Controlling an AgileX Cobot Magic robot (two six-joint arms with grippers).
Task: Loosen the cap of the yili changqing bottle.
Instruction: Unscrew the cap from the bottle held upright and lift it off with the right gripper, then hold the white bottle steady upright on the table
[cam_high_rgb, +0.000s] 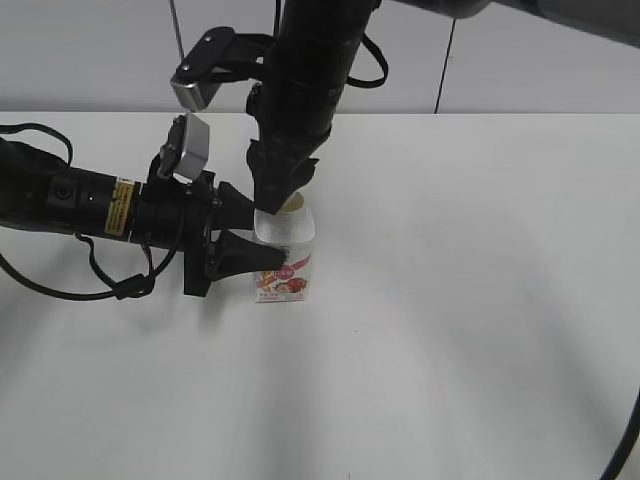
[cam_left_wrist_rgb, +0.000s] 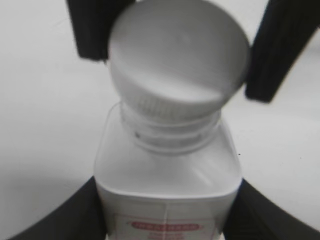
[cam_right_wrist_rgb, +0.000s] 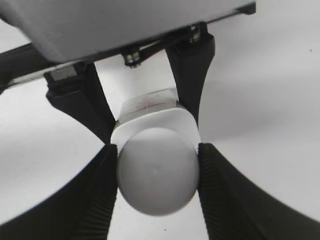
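Cap (cam_right_wrist_rgb: 157, 177) sits pinched between the right gripper (cam_right_wrist_rgb: 157, 170) fingers, atop the bottle (cam_high_rgb: 287, 262). Left gripper (cam_high_rgb: 262, 238) clamps the bottle's body just below. Bare table (cam_high_rgb: 480, 300) lies open around both grippers.

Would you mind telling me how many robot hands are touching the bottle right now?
2. The left hand clamps the yili changqing bottle body from the side; the right hand grips the cap from above.
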